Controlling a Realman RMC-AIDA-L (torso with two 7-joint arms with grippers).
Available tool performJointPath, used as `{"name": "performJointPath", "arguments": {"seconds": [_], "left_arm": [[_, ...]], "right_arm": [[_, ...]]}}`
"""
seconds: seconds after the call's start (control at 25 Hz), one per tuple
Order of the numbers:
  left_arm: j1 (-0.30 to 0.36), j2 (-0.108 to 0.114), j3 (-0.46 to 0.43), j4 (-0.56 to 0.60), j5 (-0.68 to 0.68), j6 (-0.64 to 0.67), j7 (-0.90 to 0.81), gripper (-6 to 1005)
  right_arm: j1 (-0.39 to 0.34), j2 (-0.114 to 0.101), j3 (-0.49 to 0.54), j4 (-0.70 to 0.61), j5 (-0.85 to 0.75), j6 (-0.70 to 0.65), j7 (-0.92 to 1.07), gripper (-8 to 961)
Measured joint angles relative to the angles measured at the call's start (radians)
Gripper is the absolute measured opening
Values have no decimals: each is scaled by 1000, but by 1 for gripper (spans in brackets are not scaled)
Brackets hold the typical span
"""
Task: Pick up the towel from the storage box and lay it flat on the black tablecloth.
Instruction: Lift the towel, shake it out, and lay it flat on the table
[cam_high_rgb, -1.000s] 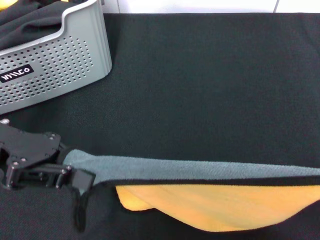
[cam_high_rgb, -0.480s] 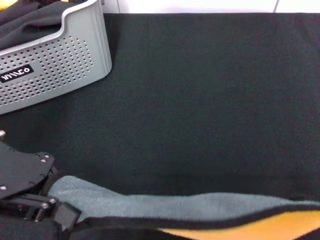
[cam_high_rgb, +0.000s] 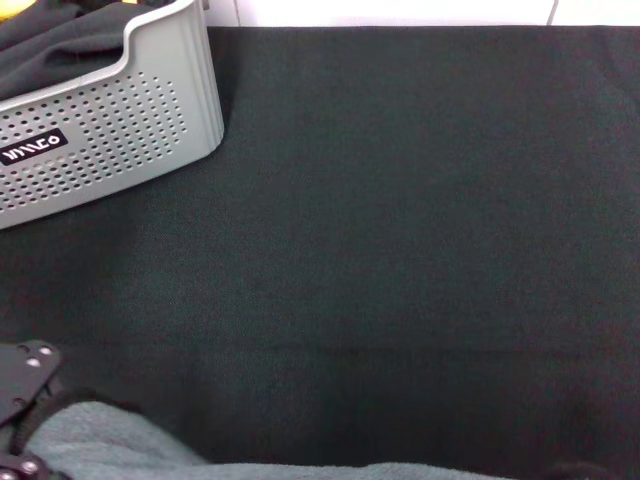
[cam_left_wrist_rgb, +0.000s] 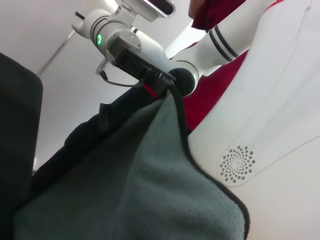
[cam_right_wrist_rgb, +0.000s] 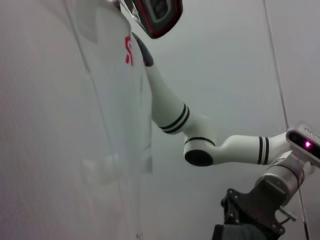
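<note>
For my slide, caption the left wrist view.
Grey face of the towel hangs stretched from the right end effector, beside the robot's white body.

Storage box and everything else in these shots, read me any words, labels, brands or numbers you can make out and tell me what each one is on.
White lettering on the black label on the perforated side of the storage box: stylised, perhaps "inco", not clearly readable.
Red mark on the robot's white body, right wrist view: only partly in view, unreadable.
No readable text on the towel, the black tablecloth or either gripper.
</note>
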Motion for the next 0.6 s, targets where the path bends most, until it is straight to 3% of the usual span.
{"name": "performJointPath", "arguments": {"seconds": [0.12, 0.24, 0.32, 0.44, 0.48, 0.52, 0.6], "left_arm": [[6, 21, -5, -7, -8, 0, -5, 7], [-1, 2, -47, -49, 39, -4, -5, 7], [-10, -32, -102, -101, 120, -6, -5, 7], [-61, -122, -271, -235, 345, -14, 3, 7], [-61, -122, -271, -235, 345, -14, 3, 8], [-118, -187, -447, -336, 543, -26, 29, 8], [-148, -221, -558, -379, 664, -40, 46, 8]], "right_arm": [[1, 0, 0, 2, 9, 3, 11, 6], [31, -1, 23, 66, -3, 25, 4, 6], [74, -2, 43, 147, -23, 44, -13, 6], [148, -2, 90, 297, -88, 88, -66, 6], [177, -3, 110, 358, -123, 114, -92, 6], [204, -4, 127, 412, -159, 145, -115, 6], [253, -4, 144, 488, -209, 208, -157, 6]]}}
